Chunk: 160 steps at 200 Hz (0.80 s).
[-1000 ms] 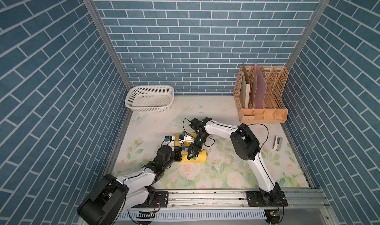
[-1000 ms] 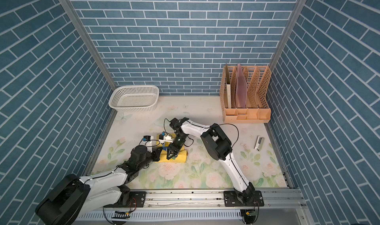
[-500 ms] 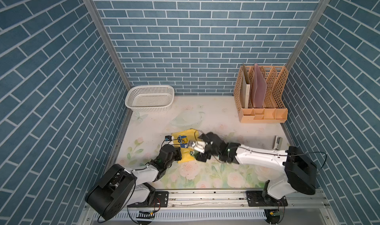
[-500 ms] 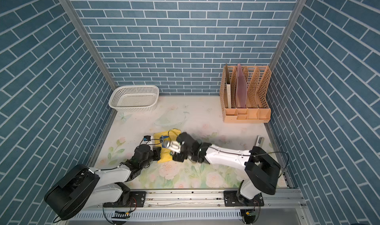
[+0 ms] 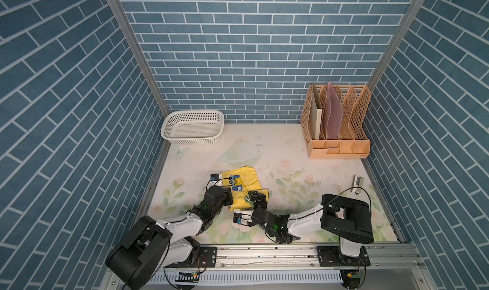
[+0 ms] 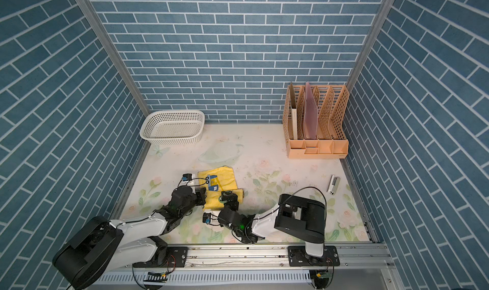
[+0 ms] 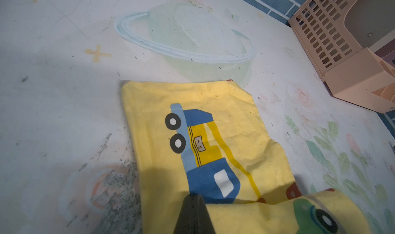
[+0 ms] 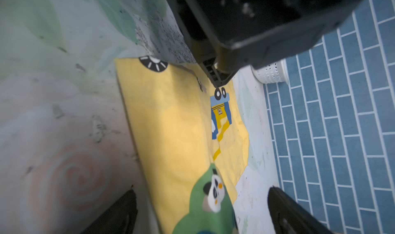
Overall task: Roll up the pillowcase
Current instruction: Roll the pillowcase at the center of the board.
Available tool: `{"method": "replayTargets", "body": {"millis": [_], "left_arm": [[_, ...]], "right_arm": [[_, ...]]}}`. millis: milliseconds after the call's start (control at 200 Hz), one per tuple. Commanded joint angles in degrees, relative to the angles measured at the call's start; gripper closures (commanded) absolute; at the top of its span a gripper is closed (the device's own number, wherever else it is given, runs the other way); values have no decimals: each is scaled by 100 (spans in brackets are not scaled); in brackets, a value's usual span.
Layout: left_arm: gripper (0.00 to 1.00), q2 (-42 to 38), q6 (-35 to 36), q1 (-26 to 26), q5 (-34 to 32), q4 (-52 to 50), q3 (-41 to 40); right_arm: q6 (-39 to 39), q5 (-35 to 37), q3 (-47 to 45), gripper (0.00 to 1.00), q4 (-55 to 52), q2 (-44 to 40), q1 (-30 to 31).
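The pillowcase (image 5: 244, 181) (image 6: 221, 180) is a yellow cloth with a blue truck print. It lies flat on the floral table, its near end folded over. In the left wrist view the pillowcase (image 7: 192, 106) fills the middle, and my left gripper (image 7: 193, 197) is shut on the edge of its folded layer. In both top views the left gripper (image 5: 229, 199) sits at the cloth's near-left side. My right gripper (image 5: 258, 196) (image 6: 229, 196) reaches in low at the near-right corner. It stands open, and its fingers (image 8: 115, 213) straddle the fold with the green car print (image 8: 205, 203).
A white basket (image 5: 193, 128) (image 6: 172, 128) stands at the back left. A tan file organiser (image 5: 338, 127) (image 6: 316, 127) holding folders stands at the back right. A small white stapler-like object (image 5: 357, 182) (image 6: 334, 184) lies by the right wall.
My right arm has swung from the far side of the cloth round to its near side, low over the table, with its jaws open. More yellow cloth now lies flat. The left gripper stayed shut.
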Motion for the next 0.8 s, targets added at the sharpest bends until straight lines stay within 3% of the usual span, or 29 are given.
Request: {"method": "replayTargets", "body": {"millis": [0,75,140,215,285,425,525,660,795], "left_arm": [[100,-189,-37,33,-130,-139,2],[100,-456,-101,45,-210,-254,1],[96,-809,-144,85,-283,-338,-11],[95,-1183,-267,320,-351,-513,-44],[94,-1226,-366,729,-141,-692,2],[100,-65,-300,847,-359,-1660,910],[100,593,-315,831,-370,-1620,1199],[100,853,-191,787,-726,-1841,1482],[100,1032,-105,743,-690,-1756,1629]], "right_arm": [[146,-54,248,30,-429,258,-284],[356,-434,332,74,-860,155,-434],[480,-699,396,100,-1236,0,-499],[702,-1196,634,100,-1990,-243,-576],[1136,-2262,1175,100,-3265,-444,-766],[1705,-3436,2122,100,-5015,-584,-994],[1822,-4074,2558,100,-5832,-552,-1066],[2130,-4425,3228,100,-6693,-254,-1161],[2269,-4290,3271,100,-6689,-217,-1181]]}}
